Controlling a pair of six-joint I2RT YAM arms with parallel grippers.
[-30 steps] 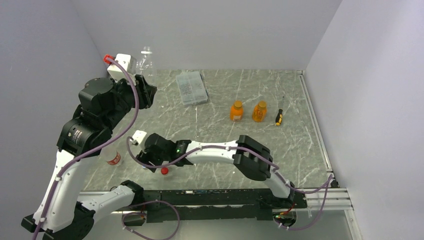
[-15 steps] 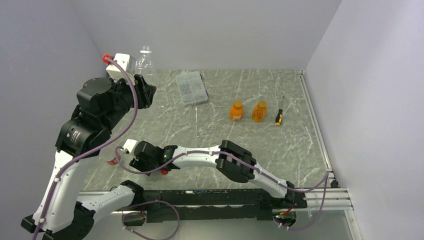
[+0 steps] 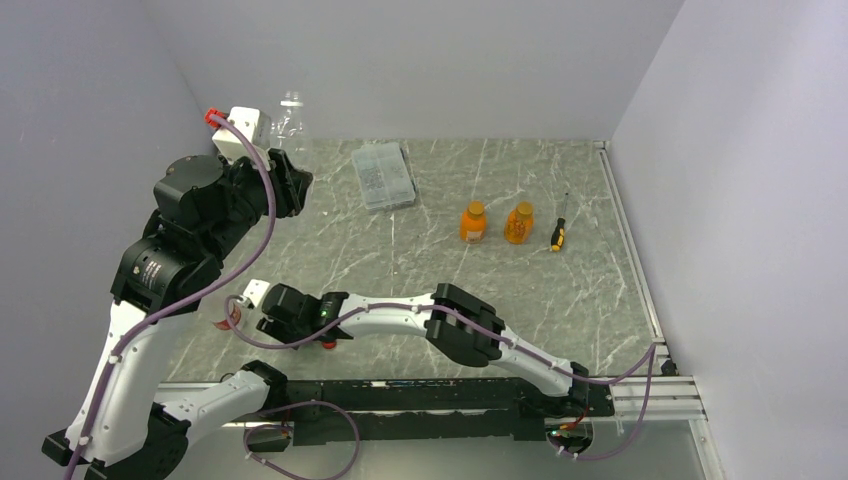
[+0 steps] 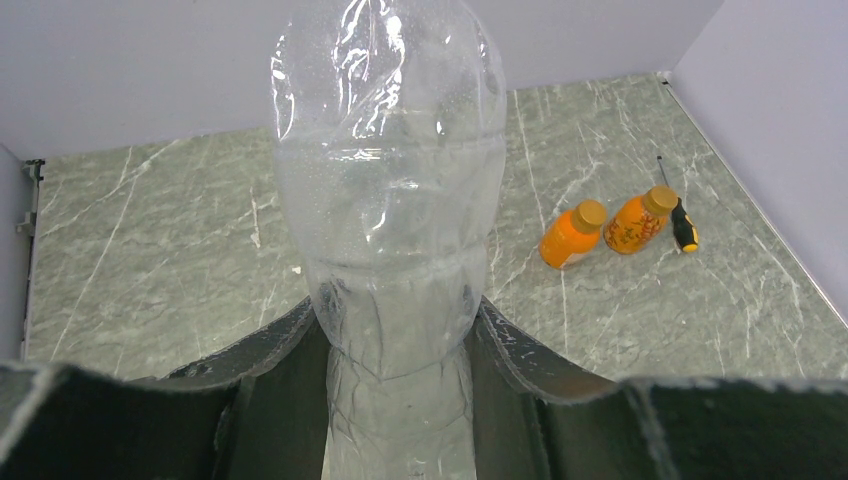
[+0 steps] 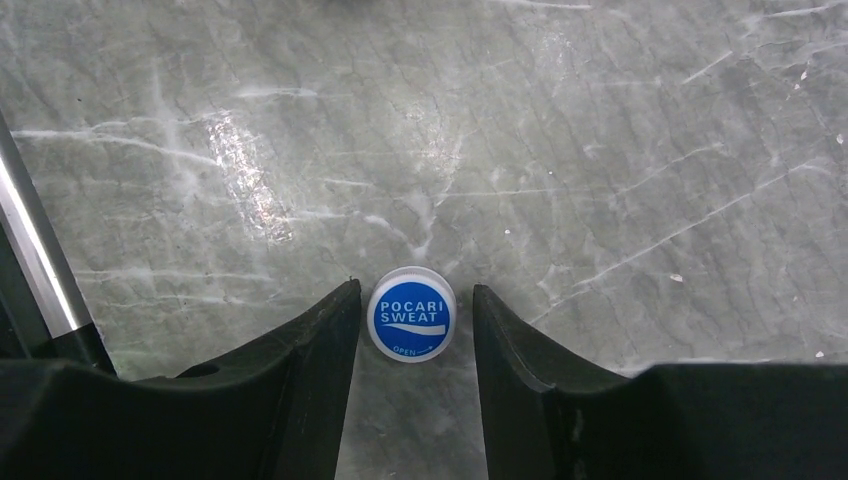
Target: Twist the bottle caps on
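While the left gripper point(image 4: 396, 335) is holding the clear bottle point(image 4: 390, 200) aloft, the right gripper point(image 5: 413, 302) is straddling the blue-and-white cap point(image 5: 411, 314) lying flat on the table point(image 5: 600, 150), jaws narrow with slim gaps either side (not yet pinching).

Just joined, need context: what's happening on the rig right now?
The left gripper is clamped on a clear bottle, held up off the table. The right gripper is down at the table with its jaws either side of a blue Pocari Sweat cap, slim gaps showing, not gripped yet. Two orange bottles stand already capped.
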